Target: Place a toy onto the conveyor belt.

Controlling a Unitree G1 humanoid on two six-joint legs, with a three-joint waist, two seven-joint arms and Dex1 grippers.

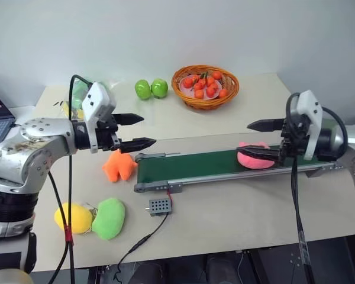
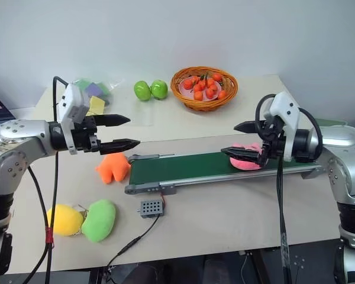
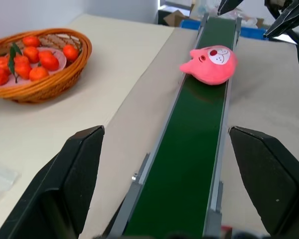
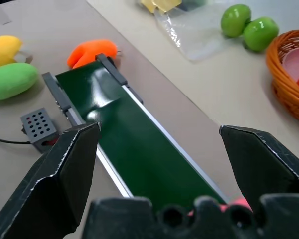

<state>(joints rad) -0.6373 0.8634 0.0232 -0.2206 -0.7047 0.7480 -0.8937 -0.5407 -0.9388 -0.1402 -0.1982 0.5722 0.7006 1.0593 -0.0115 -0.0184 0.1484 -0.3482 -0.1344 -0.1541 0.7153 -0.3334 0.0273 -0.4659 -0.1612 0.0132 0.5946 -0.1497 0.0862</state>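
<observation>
Oranges (image 1: 205,85) in wicker basket (image 1: 227,96)

Both eye views look forward and down from above the table (image 1: 236,219), taking in its whole top; the conveyor belt (image 1: 195,165) crosses from nine to three o'clock. The left wrist view sits low and close, facing along the belt toward the toy (image 3: 212,64). The right wrist view faces the opposite way (sharing that same belt) from equally close.
</observation>
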